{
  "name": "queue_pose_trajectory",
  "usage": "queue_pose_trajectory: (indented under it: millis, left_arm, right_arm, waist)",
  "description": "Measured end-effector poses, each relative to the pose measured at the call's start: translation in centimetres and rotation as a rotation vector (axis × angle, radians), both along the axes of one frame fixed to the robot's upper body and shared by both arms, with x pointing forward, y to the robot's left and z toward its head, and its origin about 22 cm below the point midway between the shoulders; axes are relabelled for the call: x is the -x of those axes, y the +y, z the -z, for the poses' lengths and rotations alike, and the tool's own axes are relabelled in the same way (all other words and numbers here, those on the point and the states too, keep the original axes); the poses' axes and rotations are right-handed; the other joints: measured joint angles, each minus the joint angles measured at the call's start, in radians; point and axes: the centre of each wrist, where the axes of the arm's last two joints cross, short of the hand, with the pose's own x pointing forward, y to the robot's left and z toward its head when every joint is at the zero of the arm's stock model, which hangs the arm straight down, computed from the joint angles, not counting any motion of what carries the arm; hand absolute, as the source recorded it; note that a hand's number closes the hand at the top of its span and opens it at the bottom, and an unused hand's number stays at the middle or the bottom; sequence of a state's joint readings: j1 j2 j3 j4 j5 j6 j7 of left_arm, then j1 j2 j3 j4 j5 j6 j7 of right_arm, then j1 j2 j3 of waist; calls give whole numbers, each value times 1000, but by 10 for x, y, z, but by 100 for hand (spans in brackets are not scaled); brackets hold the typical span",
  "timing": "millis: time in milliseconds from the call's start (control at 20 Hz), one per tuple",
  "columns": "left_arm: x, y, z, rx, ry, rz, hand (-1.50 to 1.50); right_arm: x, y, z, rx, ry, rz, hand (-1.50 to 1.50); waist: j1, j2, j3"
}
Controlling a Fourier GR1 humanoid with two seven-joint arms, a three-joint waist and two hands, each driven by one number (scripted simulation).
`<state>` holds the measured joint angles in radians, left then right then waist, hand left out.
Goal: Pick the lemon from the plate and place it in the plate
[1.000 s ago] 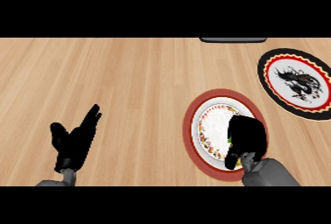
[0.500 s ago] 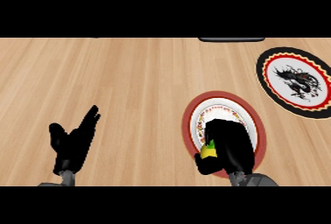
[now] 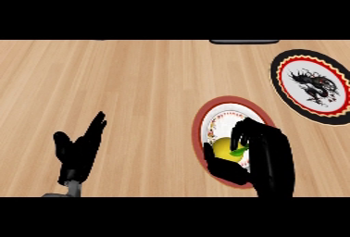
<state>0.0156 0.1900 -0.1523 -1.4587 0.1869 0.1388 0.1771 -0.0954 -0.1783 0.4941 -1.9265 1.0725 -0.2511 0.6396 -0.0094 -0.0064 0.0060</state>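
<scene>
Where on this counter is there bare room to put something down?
Bare wood spreads across the upper left, above the left hand and left of the red-rimmed plate. The right is crowded: the right hand curled on the lemon, and the black-rimmed plate.

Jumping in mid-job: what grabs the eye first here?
The right hand, curled round the yellow lemon at the red-rimmed plate, lower right. Next, the black-rimmed plate at upper right, and the left hand resting open, fingers up, at lower left.
</scene>
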Motion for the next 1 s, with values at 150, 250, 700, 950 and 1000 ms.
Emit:
queue_pose_trajectory:
  millis: [150, 250, 700, 950, 1000]
  left_arm:
    - [0, -1, 1, 4, -5, 2, 0]
    - [1, 1, -2, 2, -1, 1, 0]
    - [-3, -2, -4, 14, 7, 15, 0]
    - [-5, -7, -5, 7, 9, 19, 0]
    - [-4, -7, -5, 4, 6, 19, 0]
  right_arm:
    - [1, -20, -5, -95, -55, 66, 150]
    - [-5, -35, -7, -152, -83, 109, 150]
    - [-45, -122, 8, -288, -195, 239, 150]
    - [-80, -174, 15, -258, -265, 336, 150]
    - [-86, -183, 18, -257, -274, 350, 150]
  waist:
    - [0, 1, 1]
    - [4, 2, 0]
    - [14, 4, 1]
    - [21, 7, 0]
    - [22, 7, 0]
